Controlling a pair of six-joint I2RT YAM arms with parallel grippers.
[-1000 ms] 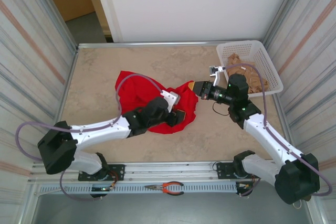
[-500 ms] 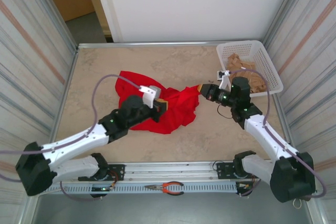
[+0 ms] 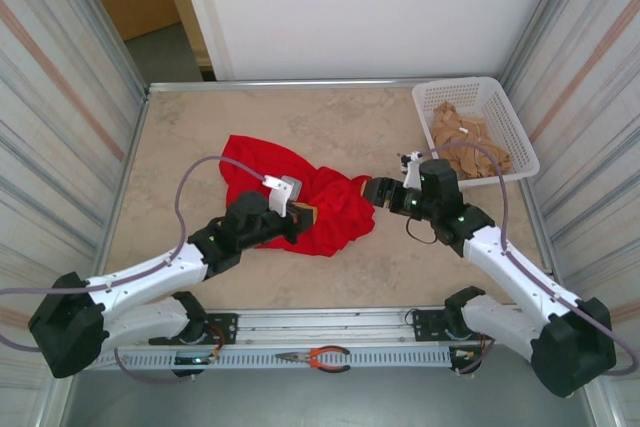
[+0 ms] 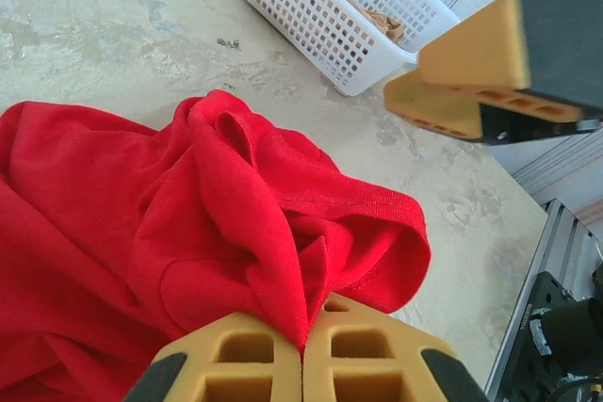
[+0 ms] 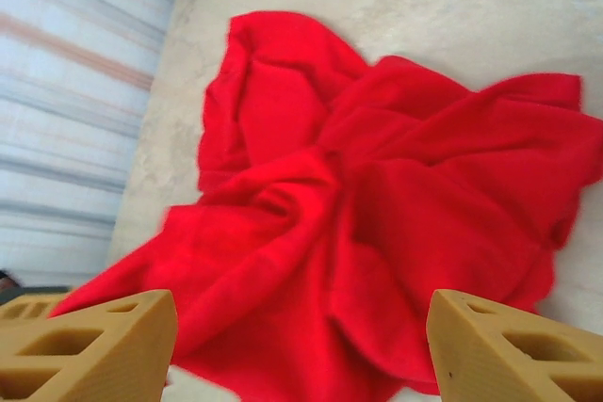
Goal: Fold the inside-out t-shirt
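Note:
The inside-out t-shirt (image 3: pixel 300 192) lies crumpled in a bright red heap at the middle of the table. My left gripper (image 3: pixel 306 215) is raised over the heap's near side. In the left wrist view that gripper (image 4: pixel 303 353) is shut on a raised fold of the t-shirt (image 4: pixel 188 204). My right gripper (image 3: pixel 372 190) hovers at the heap's right edge. Its jaws (image 5: pixel 301 331) stand wide apart above the red cloth (image 5: pixel 377 185) with nothing held between them. The right gripper's fingers (image 4: pixel 471 72) also show in the left wrist view, just beyond the shirt.
A white basket (image 3: pixel 524 147) at the back right holds a tan garment (image 3: pixel 470 137). Red-handled pliers (image 3: pixel 318 356) lie on the rail at the near edge. Metal walls close in both sides of the table. Bare tabletop (image 3: pixel 340 122) stretches behind the heap.
My left gripper has shut on a fold of the shirt and shifted over the heap. The right gripper has opened, let go of the shirt's right edge, and that edge has dropped.

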